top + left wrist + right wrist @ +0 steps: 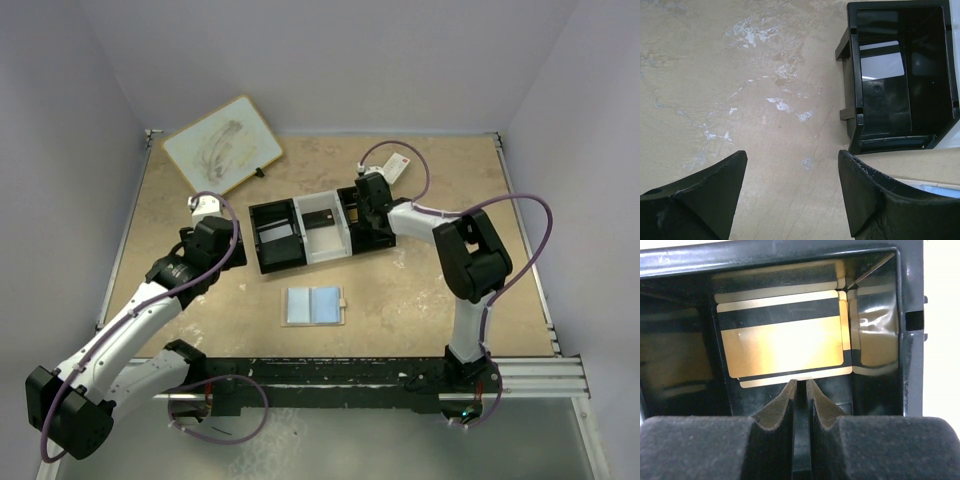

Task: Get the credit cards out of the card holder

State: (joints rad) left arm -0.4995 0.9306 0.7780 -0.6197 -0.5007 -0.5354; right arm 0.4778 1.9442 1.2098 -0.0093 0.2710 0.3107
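The card holder (pixel 314 306) lies open and flat on the table in front of the tray, pale blue inside, tan snap tab at its right edge. No card shows in it. My right gripper (pixel 372 205) reaches down into the tray's right black compartment (pixel 685 365). In the right wrist view its fingers (pixel 800 381) stand nearly together, with nothing seen between them, just short of two stacked gold credit cards (pixel 782 342) with black stripes lying in that compartment. A dark card (pixel 320 216) lies in the white middle compartment. My left gripper (pixel 215 235) (pixel 792 155) is open and empty over bare table.
The black-and-white three-compartment tray (pixel 300 250) stands mid-table; its left black compartment (pixel 900 75) holds a silvery-white card. A small whiteboard (pixel 222 143) lies at the back left. A white box with a red mark (pixel 393 168) sits behind the right gripper.
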